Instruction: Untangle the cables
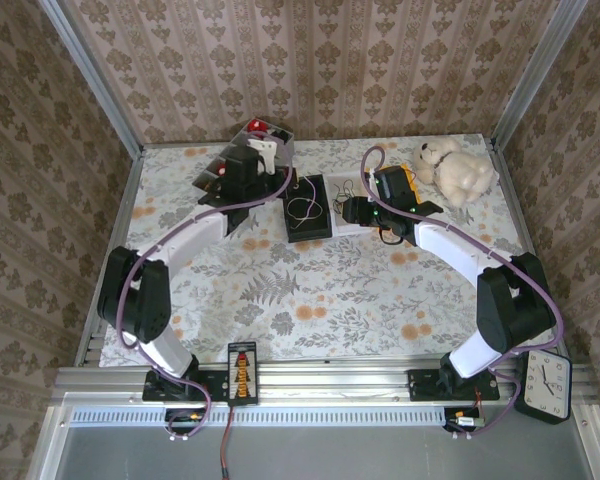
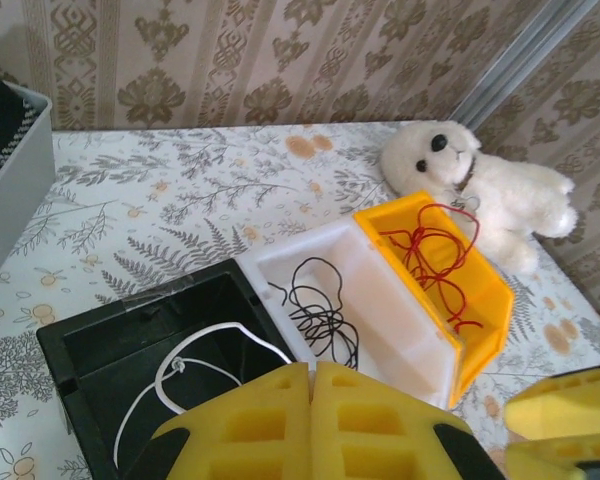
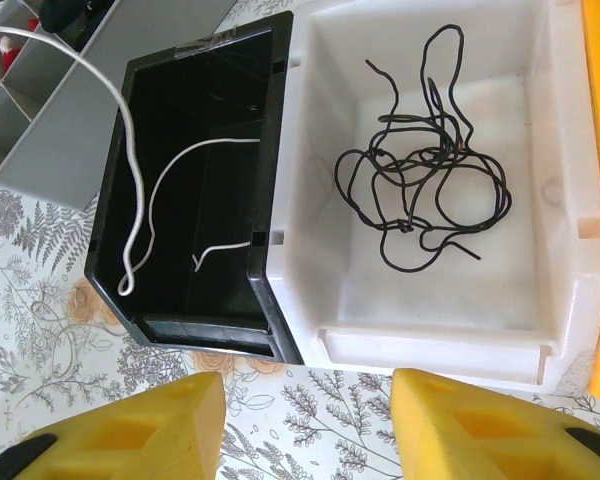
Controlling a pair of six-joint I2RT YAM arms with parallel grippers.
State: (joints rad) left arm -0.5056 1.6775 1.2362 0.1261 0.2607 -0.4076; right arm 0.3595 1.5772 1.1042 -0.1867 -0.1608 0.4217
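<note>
Pinched shut, the left gripper (image 2: 311, 375) is holding the white cable (image 3: 220, 142) over the black bin (image 3: 210, 335) while the half-open, empty right gripper (image 3: 305, 400) is hovering nearby, with the black cable (image 3: 420, 190) lying in the white bin (image 3: 430, 340) and the red cable (image 2: 430, 250) in the yellow bin (image 2: 480, 300); the sorting is seemingly ending, and a clean release is probably coming next.

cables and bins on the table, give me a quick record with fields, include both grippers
white cable: partly in black bin, one end rising over the rim
black cable: loose bunch in white bin
red cable: bunch in yellow bin
bins: side by side, in the order black, white, yellow
left gripper: shut, apparently pinching the white cable
right gripper: open, holding nothing, at the near side of the black and white bins
other: teddy bear beyond yellow bin; grey divided tray beside black bin
</note>
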